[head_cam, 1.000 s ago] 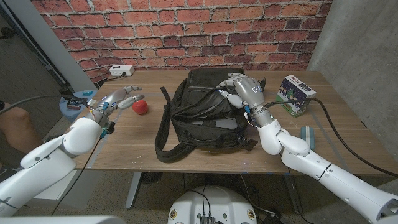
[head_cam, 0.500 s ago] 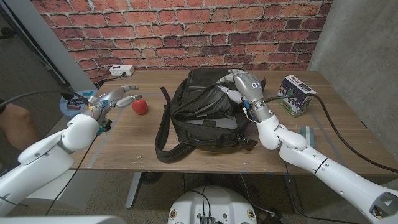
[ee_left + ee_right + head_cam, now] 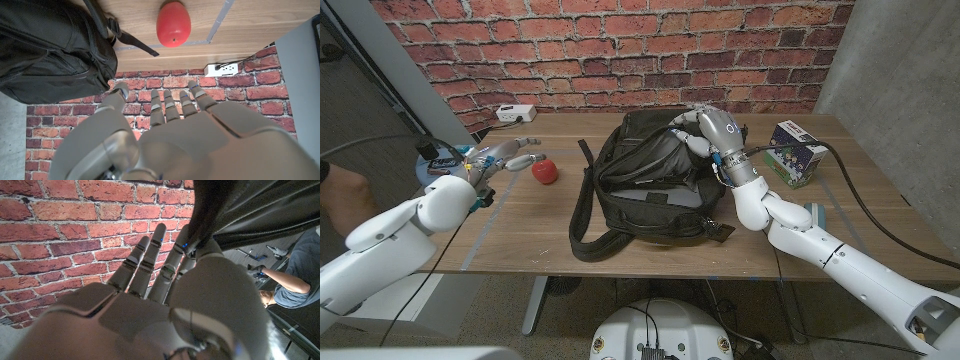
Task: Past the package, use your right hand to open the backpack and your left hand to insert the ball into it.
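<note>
Beside the backpack [image 3: 650, 180], on its left-arm side, the ball [image 3: 546, 172] lies on the counter [image 3: 520, 235], just ahead of the left hand [image 3: 500, 156], whose fingers [image 3: 167, 107] are spread and empty. Right hand [image 3: 712, 135] grips the backpack's top flap, lifting it.

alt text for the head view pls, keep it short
The right hand grips the top flap of a black backpack mid-table, lifting it; the left hand hovers open beside a red ball. A package sits at right.

Your right hand [image 3: 705, 130] grips a black backpack [image 3: 645, 180]; ahead of your left hand's [image 3: 498, 157] fingertips sits a red ball [image 3: 546, 172].
</note>
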You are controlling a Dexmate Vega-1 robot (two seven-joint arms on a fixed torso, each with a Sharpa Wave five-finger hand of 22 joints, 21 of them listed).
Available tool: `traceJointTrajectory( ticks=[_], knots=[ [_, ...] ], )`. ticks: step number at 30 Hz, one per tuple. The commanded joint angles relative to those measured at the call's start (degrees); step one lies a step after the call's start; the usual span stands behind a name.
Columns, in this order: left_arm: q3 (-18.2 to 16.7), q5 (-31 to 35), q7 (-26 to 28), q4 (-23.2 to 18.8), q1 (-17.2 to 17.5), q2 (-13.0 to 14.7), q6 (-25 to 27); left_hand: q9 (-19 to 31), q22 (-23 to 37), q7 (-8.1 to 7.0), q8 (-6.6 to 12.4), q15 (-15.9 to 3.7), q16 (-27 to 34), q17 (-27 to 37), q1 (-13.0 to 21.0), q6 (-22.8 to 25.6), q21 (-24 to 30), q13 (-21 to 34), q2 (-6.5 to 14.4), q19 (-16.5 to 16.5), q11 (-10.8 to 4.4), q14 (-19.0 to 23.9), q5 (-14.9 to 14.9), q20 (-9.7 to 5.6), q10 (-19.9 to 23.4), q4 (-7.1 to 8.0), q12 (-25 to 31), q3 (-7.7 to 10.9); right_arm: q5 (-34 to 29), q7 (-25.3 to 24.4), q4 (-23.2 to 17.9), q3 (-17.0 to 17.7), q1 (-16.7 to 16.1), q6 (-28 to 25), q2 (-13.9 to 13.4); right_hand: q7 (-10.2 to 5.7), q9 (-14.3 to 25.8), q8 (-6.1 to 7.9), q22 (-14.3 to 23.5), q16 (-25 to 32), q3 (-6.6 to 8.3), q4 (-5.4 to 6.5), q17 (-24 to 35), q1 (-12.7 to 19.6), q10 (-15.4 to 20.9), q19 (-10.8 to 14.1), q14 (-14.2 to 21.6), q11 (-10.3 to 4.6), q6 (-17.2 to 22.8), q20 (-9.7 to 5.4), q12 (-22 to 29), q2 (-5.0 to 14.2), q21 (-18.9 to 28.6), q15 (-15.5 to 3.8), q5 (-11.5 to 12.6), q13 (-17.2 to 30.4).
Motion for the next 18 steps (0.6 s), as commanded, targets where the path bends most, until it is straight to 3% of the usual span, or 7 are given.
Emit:
traceJointTrajectory(
  ticks=[1, 9, 18],
  knots=[
    [1.4, 0.5, -3.9, 0.1, -1.8, 3.9, 2.7, 0.2, 0.2, 0.08, 0.29, 0.10, -0.1, 0.3, 0.4, 0.4, -0.1, 0.3, -0.6, -0.2, -0.64, -0.6, 0.3, 0.23, -0.4, 0.03, -0.2, -0.28, 1.0, 0.3, 1.1, 0.1, 1.4, 0.5, 0.5, -0.38, 0.3, 0.33, 0.1, -0.1, -0.24, -0.10, 0.4, 0.4, 0.2, -0.1, 0.5, -0.23, 0.5, -6.56, 0.2, 0.56, 0.2, -7.75, 0.4, 0.3],
    [3.2, 0.9, -5.0, 0.5, -3.5, 6.3, 3.4, 0.2, 0.2, 0.06, 0.15, 0.22, -0.1, 0.3, 0.4, -0.2, -0.1, 0.4, -0.7, -0.4, -0.33, -1.0, 0.3, 0.15, -0.8, 0.05, -0.2, -0.43, 1.9, 0.4, 1.5, 0.3, 2.0, 0.4, 1.2, -0.34, 0.3, 0.33, 0.1, -0.4, -0.52, -0.02, 0.6, 0.5, 0.2, -0.1, 0.7, -0.23, 0.4, -6.55, 0.1, 0.67, 0.3, -7.73, 0.4, 0.4],
    [7.1, 0.7, -5.9, 0.8, -7.1, 9.0, 5.4, 0.2, 0.2, -0.52, 0.00, 0.10, 0.0, 0.3, 0.4, -0.9, -0.2, 0.5, -1.0, -0.8, -1.02, -1.4, 0.3, 0.05, -1.3, 0.08, -0.3, -0.77, 2.9, 0.9, 2.3, 0.3, 3.0, 0.7, 1.7, -0.32, 0.3, 0.29, 0.1, -0.6, -0.73, 0.07, 0.8, 0.5, 0.1, -0.3, 0.7, -0.23, 0.3, -6.54, 0.1, 0.80, 0.2, -7.72, 0.4, 0.5]
  ],
)
